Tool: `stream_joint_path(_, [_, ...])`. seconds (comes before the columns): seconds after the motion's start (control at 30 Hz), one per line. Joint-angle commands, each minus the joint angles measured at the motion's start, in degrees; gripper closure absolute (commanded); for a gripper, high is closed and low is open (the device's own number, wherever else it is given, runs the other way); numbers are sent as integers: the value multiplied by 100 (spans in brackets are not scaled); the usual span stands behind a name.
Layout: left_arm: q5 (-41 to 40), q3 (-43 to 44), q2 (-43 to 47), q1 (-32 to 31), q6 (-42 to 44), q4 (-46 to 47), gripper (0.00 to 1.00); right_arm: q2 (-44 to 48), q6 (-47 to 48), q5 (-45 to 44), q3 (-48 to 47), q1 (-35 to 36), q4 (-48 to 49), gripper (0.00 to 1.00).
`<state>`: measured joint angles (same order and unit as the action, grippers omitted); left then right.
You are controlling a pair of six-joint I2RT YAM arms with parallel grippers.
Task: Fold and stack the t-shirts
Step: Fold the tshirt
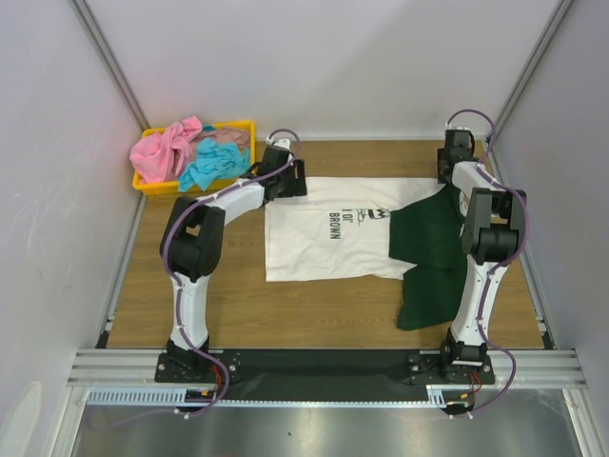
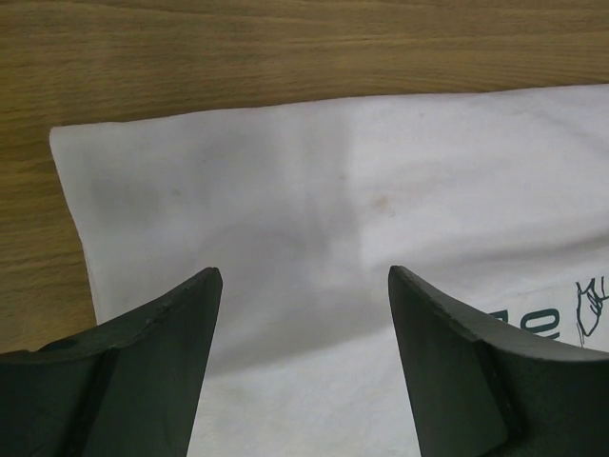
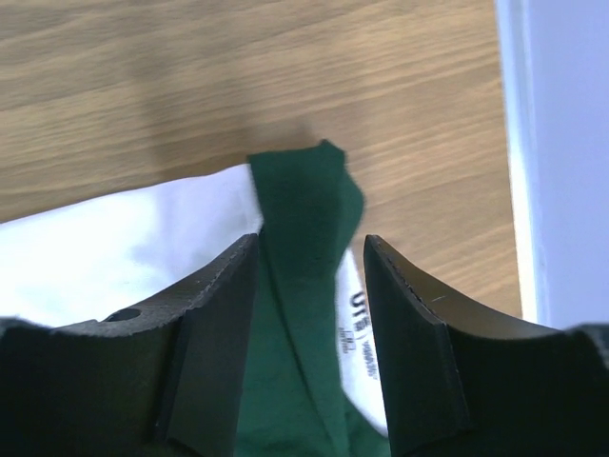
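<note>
Pincers are both held parted: the left pincer (image 2: pixel 304 276) spread wide over a far corner of the white t-shirt (image 1: pixel 314 233), the right pincer (image 3: pixel 309 243) astride its green neck fold, unclamped. Two arms are stretched to the far side of the desk (image 1: pixel 238 305). One shirt is laid out there; a pink shirt (image 1: pixel 162 152) and a turquoise shirt (image 1: pixel 211 167) are heaped in one yellow tray (image 1: pixel 243 123), seen only from above. A printed neck label (image 3: pixel 357 328) is shown only at the right wrist.

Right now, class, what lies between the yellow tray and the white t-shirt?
Top view: a strip of bare wooden table, crossed by the left arm, whose left gripper hangs over the t-shirt corner.
</note>
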<state>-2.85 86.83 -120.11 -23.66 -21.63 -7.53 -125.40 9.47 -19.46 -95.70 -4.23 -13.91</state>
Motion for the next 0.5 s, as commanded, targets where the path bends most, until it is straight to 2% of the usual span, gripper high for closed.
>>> stream_joint_path(0.0, [-49, 247, -38, 90, -192, 32, 24, -80, -148, 285, -238, -51, -15, 47])
stream_joint_path(0.23, [680, 273, -38, 81, -614, 549, 26, -81, -201, 391, -256, -148, -112, 50])
stream_joint_path(0.47, [900, 370, -231, -147, -1080, 1148, 27, -46, -139, 514, -116, -157, -50, 52])
